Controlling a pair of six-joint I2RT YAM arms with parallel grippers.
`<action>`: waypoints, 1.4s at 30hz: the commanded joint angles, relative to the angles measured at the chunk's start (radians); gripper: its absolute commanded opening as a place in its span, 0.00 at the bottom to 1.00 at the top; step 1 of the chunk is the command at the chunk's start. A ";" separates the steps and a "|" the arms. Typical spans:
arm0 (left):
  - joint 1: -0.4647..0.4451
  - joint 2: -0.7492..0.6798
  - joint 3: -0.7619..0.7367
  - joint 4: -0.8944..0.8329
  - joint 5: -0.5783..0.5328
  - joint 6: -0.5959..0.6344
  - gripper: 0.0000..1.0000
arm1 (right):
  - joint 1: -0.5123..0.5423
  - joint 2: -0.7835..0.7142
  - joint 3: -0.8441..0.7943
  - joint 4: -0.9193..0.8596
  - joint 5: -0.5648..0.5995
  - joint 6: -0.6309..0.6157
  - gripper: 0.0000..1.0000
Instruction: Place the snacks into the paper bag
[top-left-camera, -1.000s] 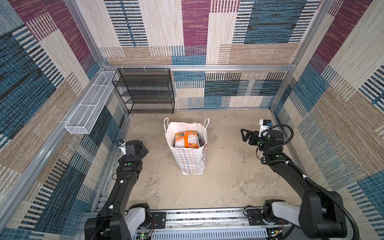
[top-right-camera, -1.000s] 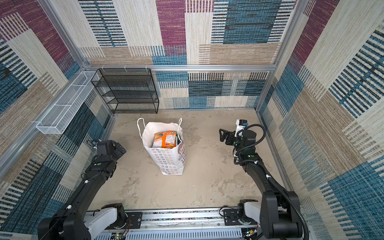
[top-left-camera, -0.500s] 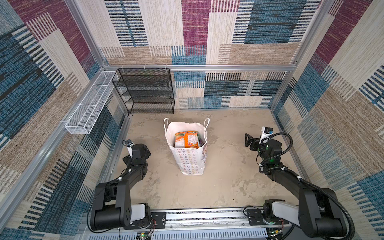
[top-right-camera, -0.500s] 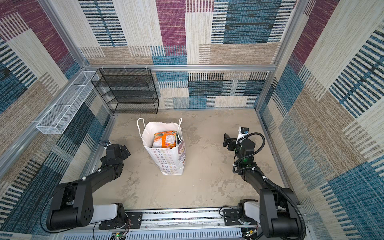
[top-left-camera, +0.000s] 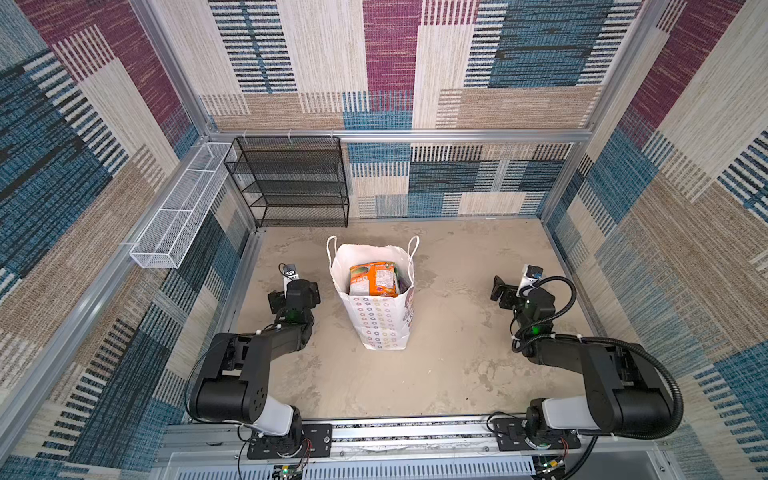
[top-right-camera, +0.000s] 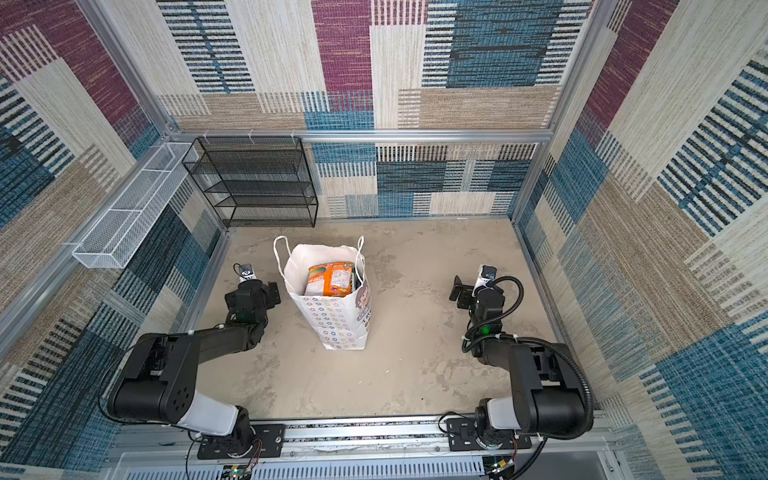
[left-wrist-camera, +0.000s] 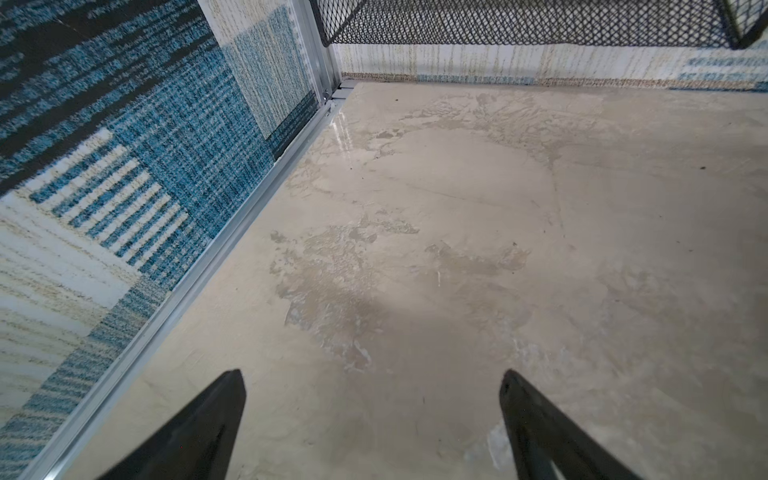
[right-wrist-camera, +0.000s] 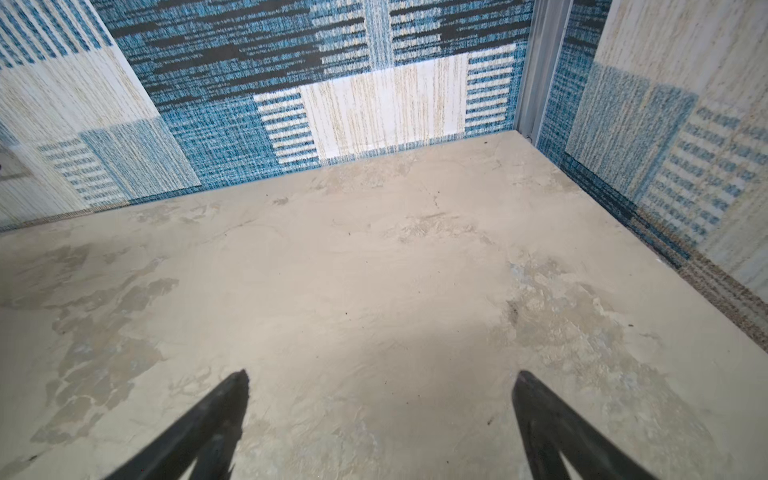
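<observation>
Wrist views: mottled beige floor (left-wrist-camera: 457, 199), carpet walls (left-wrist-camera: 124, 145); left hand (left-wrist-camera: 372, 371), right hand (right-wrist-camera: 382, 372) spread, empty.

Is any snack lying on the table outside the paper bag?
No: in both top views the visible snacks sit inside the paper bag, none on the table.

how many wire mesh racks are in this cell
2: a black mesh shelf at the back wall, a white mesh basket along the left wall. None looks hidden.

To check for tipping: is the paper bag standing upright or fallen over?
Upright. The paper bag stands on its base, mouth open upward, with snacks visible inside.
</observation>
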 joint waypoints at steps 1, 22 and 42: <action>0.008 -0.002 -0.005 0.053 0.046 0.040 0.98 | -0.001 0.001 -0.011 0.115 -0.009 -0.041 1.00; 0.036 0.025 -0.109 0.264 0.231 0.081 0.99 | -0.001 0.133 -0.108 0.442 -0.087 -0.130 1.00; 0.062 0.019 -0.113 0.254 0.261 0.056 0.99 | -0.046 0.136 -0.100 0.434 -0.223 -0.130 1.00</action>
